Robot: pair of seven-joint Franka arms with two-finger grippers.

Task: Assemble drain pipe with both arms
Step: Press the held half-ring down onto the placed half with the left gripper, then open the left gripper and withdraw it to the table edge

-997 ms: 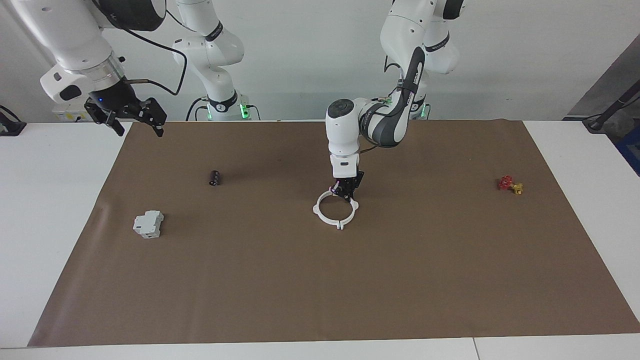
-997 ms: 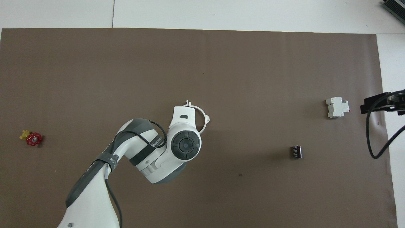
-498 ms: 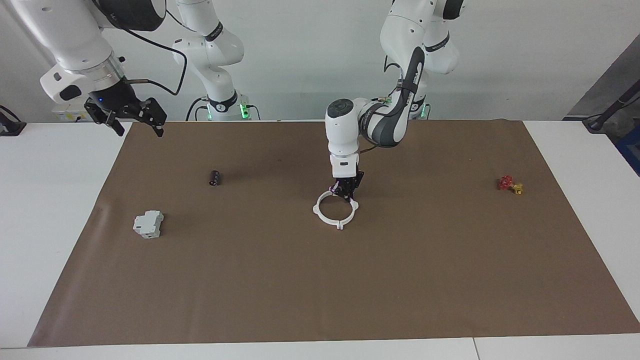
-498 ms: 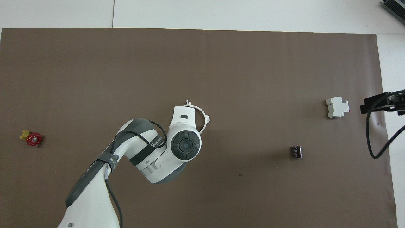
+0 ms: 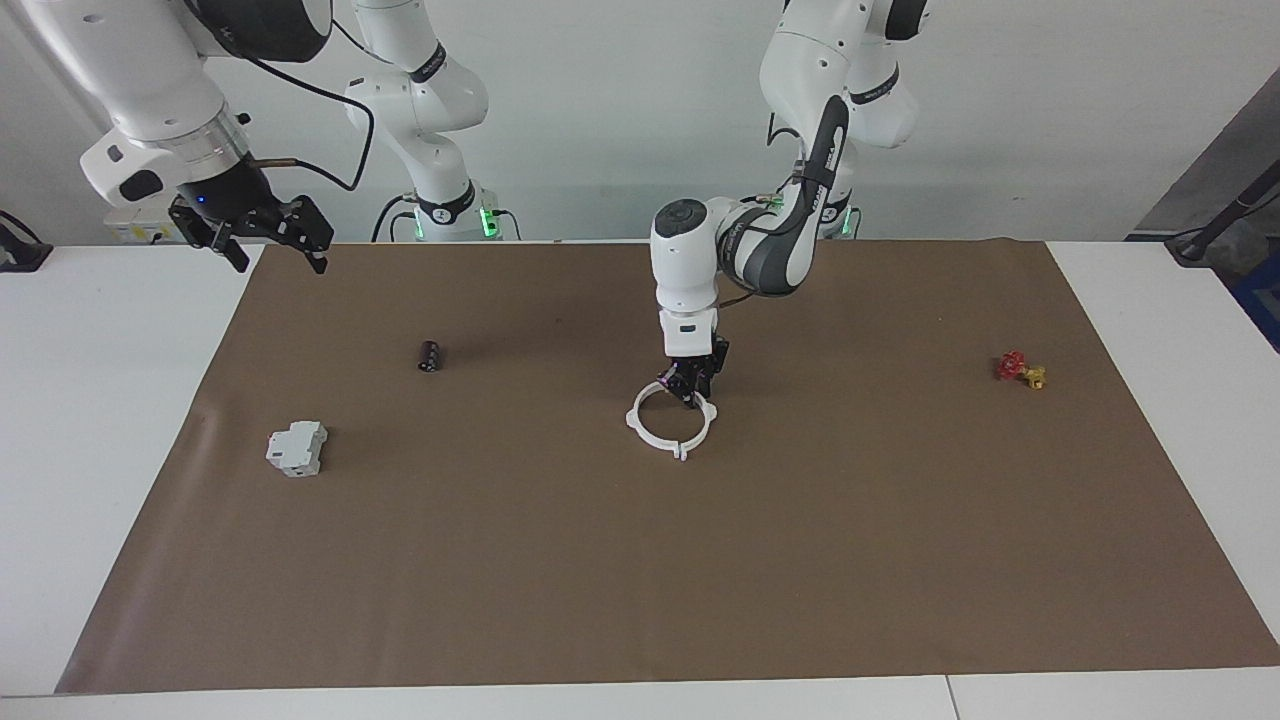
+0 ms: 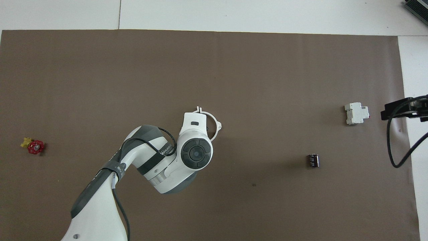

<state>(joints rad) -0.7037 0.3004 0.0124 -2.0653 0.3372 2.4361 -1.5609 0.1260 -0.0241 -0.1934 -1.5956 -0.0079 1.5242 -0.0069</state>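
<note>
The drain pipe (image 5: 648, 437) lies as one white ring with small tabs in the middle of the brown mat (image 5: 640, 580). My left gripper (image 5: 691, 392) points straight down at the part of the ring's rim nearest the robots, touching it or just above it. In the overhead view the left arm's wrist (image 6: 196, 153) covers the gripper and half of the drain pipe (image 6: 219, 126). My right gripper (image 5: 268, 238) hangs open and empty, high over the mat's corner at the right arm's end, and its arm waits; it also shows as my right gripper (image 6: 398, 109) at the overhead view's edge.
A grey-white boxy block (image 5: 297, 448) and a small black cylinder (image 5: 430, 356) lie toward the right arm's end of the mat. A small red-and-yellow valve (image 5: 1020, 370) lies toward the left arm's end. White table (image 5: 100, 420) surrounds the mat.
The left gripper's black tip is open a little wider than before. The ring and the right arm have stayed where they were.
</note>
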